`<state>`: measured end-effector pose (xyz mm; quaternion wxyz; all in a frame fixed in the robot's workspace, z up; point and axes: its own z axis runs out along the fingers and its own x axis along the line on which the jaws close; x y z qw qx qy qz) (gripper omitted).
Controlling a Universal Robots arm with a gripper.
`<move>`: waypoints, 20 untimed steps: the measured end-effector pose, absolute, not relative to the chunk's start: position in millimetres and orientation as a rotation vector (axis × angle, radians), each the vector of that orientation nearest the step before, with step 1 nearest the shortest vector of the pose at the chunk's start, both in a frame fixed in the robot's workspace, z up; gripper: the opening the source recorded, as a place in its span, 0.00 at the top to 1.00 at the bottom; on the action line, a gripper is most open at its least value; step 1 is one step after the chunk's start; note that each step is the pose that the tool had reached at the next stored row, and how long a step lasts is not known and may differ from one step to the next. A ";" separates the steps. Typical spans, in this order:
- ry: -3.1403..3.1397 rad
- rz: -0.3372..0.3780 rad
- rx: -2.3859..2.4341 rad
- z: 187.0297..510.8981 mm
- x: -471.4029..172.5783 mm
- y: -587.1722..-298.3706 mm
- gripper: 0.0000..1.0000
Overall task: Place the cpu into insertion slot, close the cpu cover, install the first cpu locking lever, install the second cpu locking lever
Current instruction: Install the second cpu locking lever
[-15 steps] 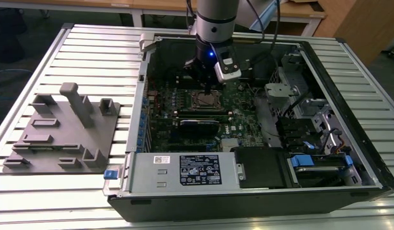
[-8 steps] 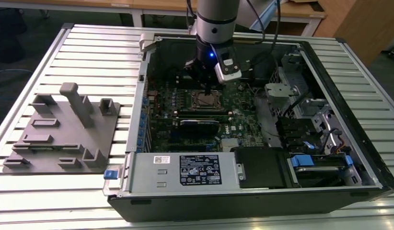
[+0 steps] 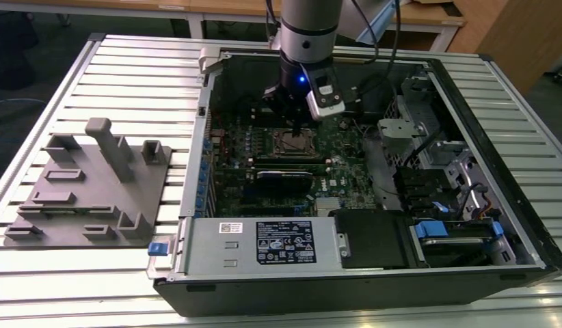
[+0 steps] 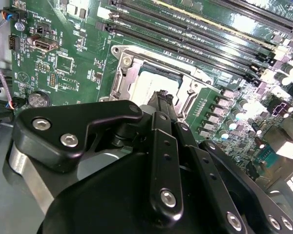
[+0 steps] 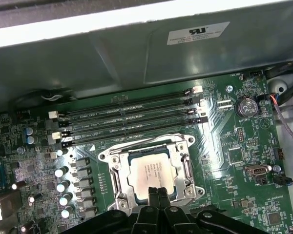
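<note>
Gripper sits low over the insertion slot inside the open PC case, near the middle of the green motherboard. In both wrist views the 2 fingers are pressed together with no gap and nothing between them. The cpu lies flat in the socket, dull silver top showing, so placement looks done. The cpu cover frames the chip in the first wrist view and appears to be down around it, though I can't tell if it's fully seated. The fingertips hover above the chip, inside the frame. I can't make out either locking lever clearly, so I can't say whether one is latched. My read: the step in hand is pressing the cover or working a lever. To do it well, put the closed tips on the metal frame, not on the chip top, push straight down, and stay clear of the capacitors along the socket's side.
</note>
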<state>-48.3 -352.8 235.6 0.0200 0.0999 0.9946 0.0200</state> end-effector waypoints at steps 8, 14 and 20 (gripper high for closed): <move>3.085 0.062 0.310 235.5 -48.3 -358.6 0.89; 3.085 0.062 0.310 235.6 -48.3 -360.6 0.89; 3.085 0.062 0.310 237.5 -48.3 -360.6 0.89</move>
